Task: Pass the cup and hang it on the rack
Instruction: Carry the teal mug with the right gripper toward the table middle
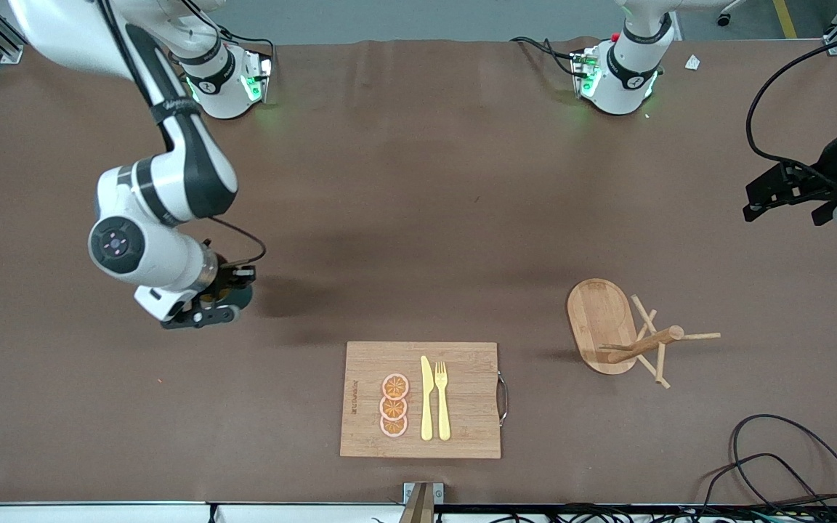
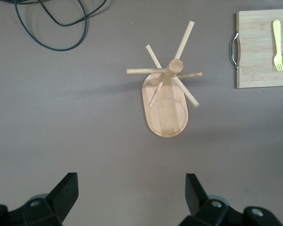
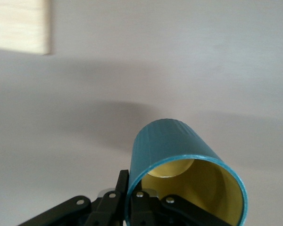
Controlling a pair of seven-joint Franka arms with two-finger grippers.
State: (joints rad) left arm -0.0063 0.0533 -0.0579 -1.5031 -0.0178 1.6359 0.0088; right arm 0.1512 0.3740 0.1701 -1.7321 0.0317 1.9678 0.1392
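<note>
While the right hand (image 1: 208,301) pinches the cup (image 3: 186,172) by its rim, with one finger inside the yellow part and one outside, the cup could slip, because that is only a thin bite on a smooth wall. The right hand sits shut tight on the cup, well above the desk (image 1: 418,181) toward the right arm's end, and the cup is clear of the desk. The left hand (image 2: 132,197) is wide open and holds nothing; it waits up high over the left arm's end of the desk, looking down at the rack (image 2: 166,101). The rack stands well apart from the cup, so the cup has a long way to go, and a quick swing could shake it loose. At the pass, both hands must be on the cup for a bit; if the right hand lets go too soon, the cup drops, and if the two hands crowd the same spot, they bump. I cannot see the cup's handle now, so it may end up turned the wrong way for a peg. The pegs are thin and stick out at many slants; a push from the cup could tip the rack or slide it. The board (image 1: 421,399) with a knife (image 1: 426,399), a fork (image 1: 442,399) and orange slices (image 1: 394,407) lies between cup and rack, nearer the front camera, and a low cup could hit it.
</note>
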